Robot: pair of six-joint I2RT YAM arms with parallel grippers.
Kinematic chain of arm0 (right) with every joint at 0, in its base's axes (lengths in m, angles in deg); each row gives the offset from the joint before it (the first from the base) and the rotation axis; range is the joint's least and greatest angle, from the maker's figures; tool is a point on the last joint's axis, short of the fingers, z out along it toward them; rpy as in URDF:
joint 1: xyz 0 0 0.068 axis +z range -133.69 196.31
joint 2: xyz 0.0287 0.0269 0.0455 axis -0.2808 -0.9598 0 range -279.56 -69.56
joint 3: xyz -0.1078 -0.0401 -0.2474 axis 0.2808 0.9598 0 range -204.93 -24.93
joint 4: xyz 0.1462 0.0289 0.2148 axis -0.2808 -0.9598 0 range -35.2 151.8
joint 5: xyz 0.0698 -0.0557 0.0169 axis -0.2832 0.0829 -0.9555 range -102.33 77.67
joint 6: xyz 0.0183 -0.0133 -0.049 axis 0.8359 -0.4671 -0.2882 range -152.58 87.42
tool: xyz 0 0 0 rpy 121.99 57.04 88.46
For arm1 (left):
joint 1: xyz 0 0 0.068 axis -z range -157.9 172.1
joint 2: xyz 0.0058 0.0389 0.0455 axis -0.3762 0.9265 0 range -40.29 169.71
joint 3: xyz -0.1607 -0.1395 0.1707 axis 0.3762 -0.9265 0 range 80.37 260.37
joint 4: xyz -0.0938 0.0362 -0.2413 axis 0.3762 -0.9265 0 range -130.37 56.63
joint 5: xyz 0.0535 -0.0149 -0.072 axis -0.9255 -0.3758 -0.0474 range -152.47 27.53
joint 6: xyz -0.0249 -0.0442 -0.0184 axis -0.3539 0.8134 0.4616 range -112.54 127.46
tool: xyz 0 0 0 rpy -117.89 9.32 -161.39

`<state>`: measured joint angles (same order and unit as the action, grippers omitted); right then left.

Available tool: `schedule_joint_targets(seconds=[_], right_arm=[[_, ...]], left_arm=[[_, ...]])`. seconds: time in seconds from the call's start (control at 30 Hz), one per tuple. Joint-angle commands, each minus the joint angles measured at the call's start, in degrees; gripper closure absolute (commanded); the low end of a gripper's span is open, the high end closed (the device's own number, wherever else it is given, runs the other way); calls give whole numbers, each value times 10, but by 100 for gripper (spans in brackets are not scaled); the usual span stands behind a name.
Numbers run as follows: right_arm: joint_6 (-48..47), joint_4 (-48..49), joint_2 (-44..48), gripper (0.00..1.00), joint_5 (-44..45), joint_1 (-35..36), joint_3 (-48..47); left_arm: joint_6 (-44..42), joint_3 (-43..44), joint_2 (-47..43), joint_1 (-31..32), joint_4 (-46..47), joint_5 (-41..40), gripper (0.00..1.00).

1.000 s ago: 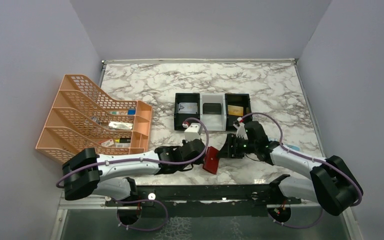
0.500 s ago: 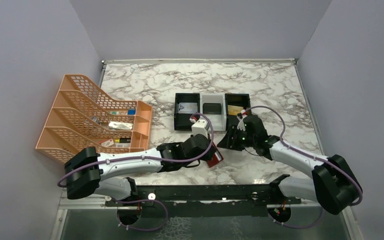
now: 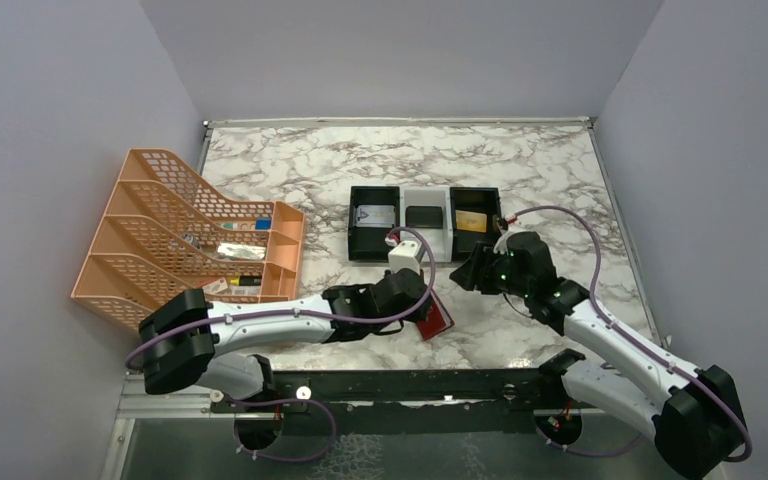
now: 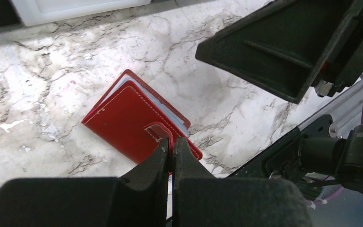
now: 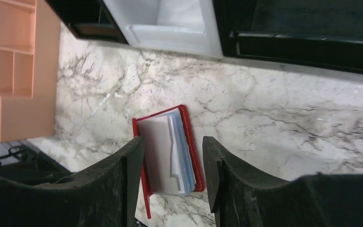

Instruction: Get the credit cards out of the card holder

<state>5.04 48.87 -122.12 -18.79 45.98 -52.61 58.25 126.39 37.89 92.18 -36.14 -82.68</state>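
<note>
The red card holder [image 3: 438, 319] is held above the marble near the front edge, its cover partly lifted. My left gripper [image 3: 425, 303] is shut on its clasp tab, as the left wrist view shows: the fingers [image 4: 163, 153] pinch the tab of the card holder [image 4: 127, 118]. My right gripper [image 3: 472, 274] is open and empty, just right of and above the holder. In the right wrist view the card holder [image 5: 163, 151] shows pale blue sleeves between the open fingers [image 5: 123, 165]. A silvery-white card [image 3: 376, 213], a black card [image 3: 423, 216] and a gold card [image 3: 471, 220] lie in the tray.
The black-and-white three-compartment tray [image 3: 360, 245] stands just behind both grippers and shows at the top of the right wrist view [image 5: 170, 35]. An orange desk rack [image 3: 190, 240] with small items stands at the left. The table's front edge and black rail are close below the holder.
My left gripper has risen a little, still holding the card holder by its tab. My right gripper has drawn back to the right and up.
</note>
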Motion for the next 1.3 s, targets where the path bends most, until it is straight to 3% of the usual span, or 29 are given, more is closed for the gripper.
schedule_joint_targets(seconds=[0.0, 0.27, 0.57, 0.77, 1.1, 1.27], right_arm=[[-9, 47, -22, 50, -95, 0, 21], [13, 181, -83, 51, -248, 0, 53], [-36, 135, -157, 51, -265, 0, 18], [-41, 144, -178, 57, -295, 1, 19], [-31, 127, -191, 54, -272, 4, 18], [-29, 139, -217, 53, -302, 5, 22]], left_arm=[[15, -26, -36, -1, -28, -37, 100], [62, -80, -97, -5, -114, -103, 100], [133, -165, -128, -14, -137, -92, 100], [140, -169, -126, -15, -139, -89, 100], [132, -164, -118, -15, -135, -89, 100], [126, -158, -108, -15, -133, -88, 100]])
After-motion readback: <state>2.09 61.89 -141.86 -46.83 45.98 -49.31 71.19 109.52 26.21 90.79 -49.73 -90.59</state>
